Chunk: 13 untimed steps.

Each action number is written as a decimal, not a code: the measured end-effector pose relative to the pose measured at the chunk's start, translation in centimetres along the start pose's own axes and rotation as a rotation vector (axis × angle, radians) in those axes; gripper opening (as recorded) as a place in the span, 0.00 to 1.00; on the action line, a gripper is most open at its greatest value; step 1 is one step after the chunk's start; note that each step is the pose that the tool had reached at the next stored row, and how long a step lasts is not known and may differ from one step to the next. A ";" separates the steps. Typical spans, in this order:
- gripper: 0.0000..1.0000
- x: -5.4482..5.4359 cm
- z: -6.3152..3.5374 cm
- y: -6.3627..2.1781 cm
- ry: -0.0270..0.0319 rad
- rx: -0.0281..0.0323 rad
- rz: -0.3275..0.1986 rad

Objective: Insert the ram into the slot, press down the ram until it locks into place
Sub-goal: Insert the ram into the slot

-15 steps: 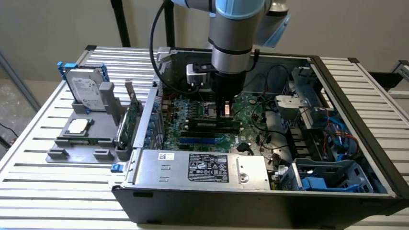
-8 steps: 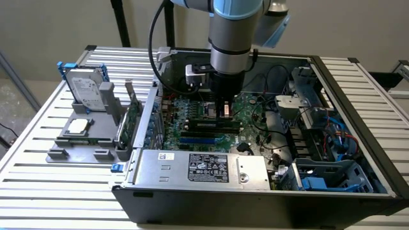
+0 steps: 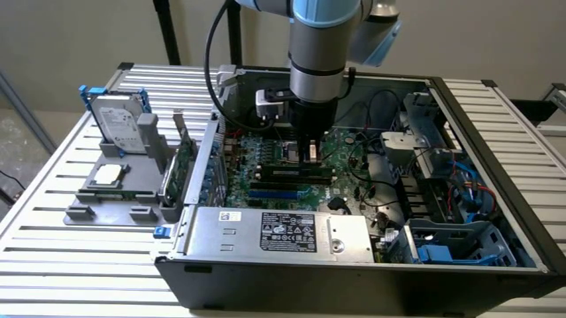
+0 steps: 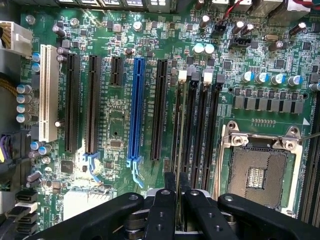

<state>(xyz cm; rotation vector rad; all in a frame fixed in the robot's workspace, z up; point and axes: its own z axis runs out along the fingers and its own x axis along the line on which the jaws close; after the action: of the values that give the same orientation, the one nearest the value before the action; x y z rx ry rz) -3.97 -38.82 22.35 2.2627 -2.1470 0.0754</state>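
My gripper (image 3: 309, 159) reaches down into the open computer case over the motherboard (image 4: 120, 125). Its two black fingers (image 4: 167, 192) stand nearly together, in line with the outermost of the parallel black memory slots (image 4: 179, 125). The ram (image 3: 296, 173) shows as a thin green strip lying along that slot under the fingertips. In the wrist view it is edge-on, a narrow dark line running from the fingers toward a white end clip (image 4: 182, 75). The fingers look shut on the ram's two faces. I cannot tell how deep it sits.
A blue slot (image 4: 135, 107) and longer black slots lie beside the memory sockets, and the processor socket (image 4: 260, 172) lies on the other side. A grey fixture (image 3: 115, 179) with a hard drive stands at the exterior view's left. The power supply (image 3: 274, 232) fills the case's front.
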 end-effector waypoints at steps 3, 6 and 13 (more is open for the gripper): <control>0.14 0.0 0.04 0.06 0.0005 0.0027 0.000; 0.14 -0.1 0.13 0.24 0.0011 0.0039 0.000; 0.14 -0.1 0.32 0.35 0.0018 0.0062 0.000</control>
<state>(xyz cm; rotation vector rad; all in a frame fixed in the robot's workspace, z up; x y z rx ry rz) -4.31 -38.74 22.02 2.2651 -2.1489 0.0842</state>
